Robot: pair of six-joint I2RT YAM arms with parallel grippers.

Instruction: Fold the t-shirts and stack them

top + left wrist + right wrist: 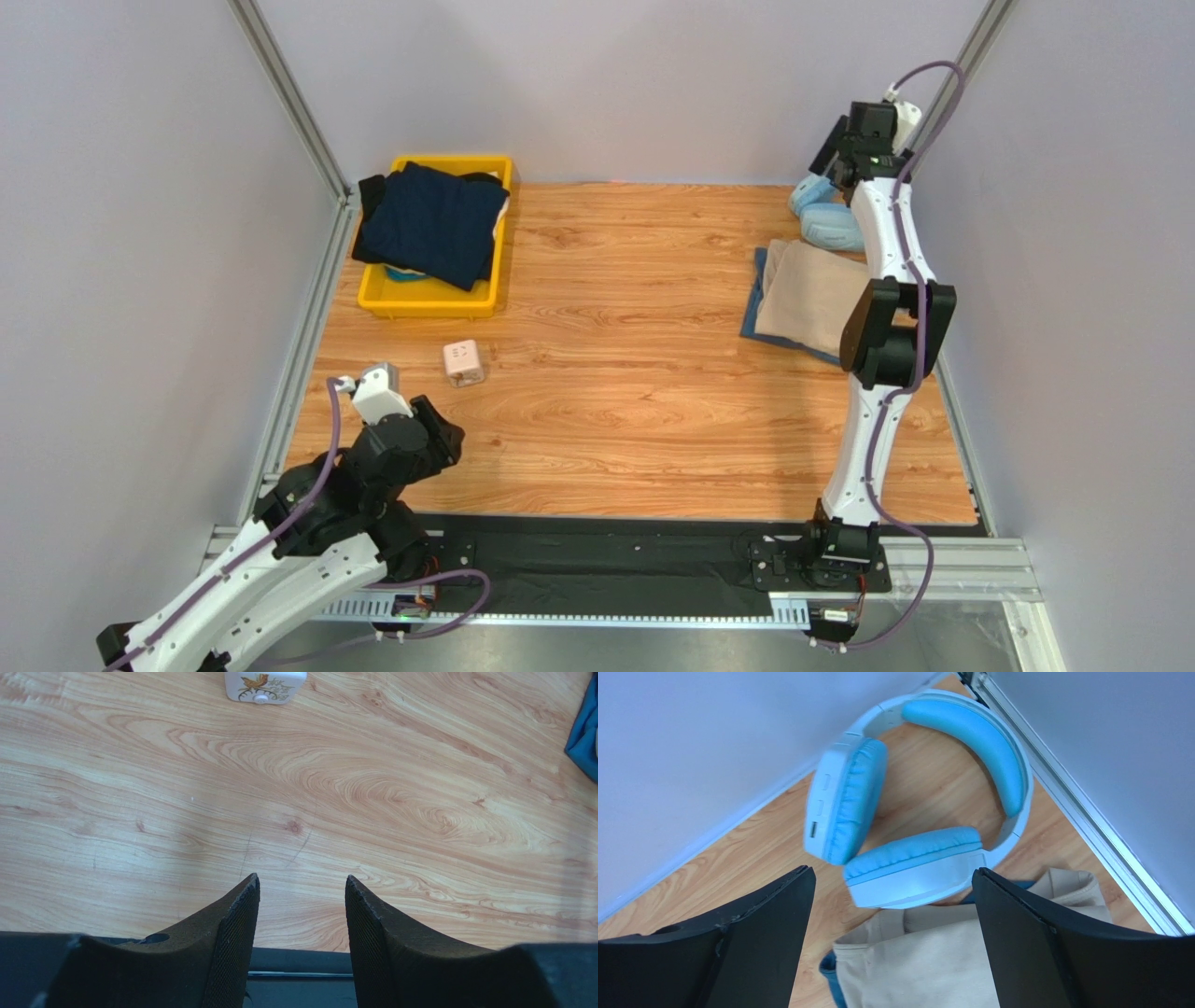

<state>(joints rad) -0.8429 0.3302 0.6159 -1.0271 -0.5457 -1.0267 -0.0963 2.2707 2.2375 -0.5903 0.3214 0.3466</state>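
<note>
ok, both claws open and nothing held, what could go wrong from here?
1. The right claw hangs open over the headphones, not the tan t-shirt beside them; closing here would likely grab the wrong thing.
2. The headphones lie at that shirt's edge, so pulling the shirt may drag them.
3. The dark t-shirt drapes over the rim of the yellow bin; lifting it could shift the bin.

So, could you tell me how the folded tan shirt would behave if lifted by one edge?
Probably floppy: the tan shirt lies in soft folds, so it would likely droop open. It rests on blue cloth, which might drag along.
</note>
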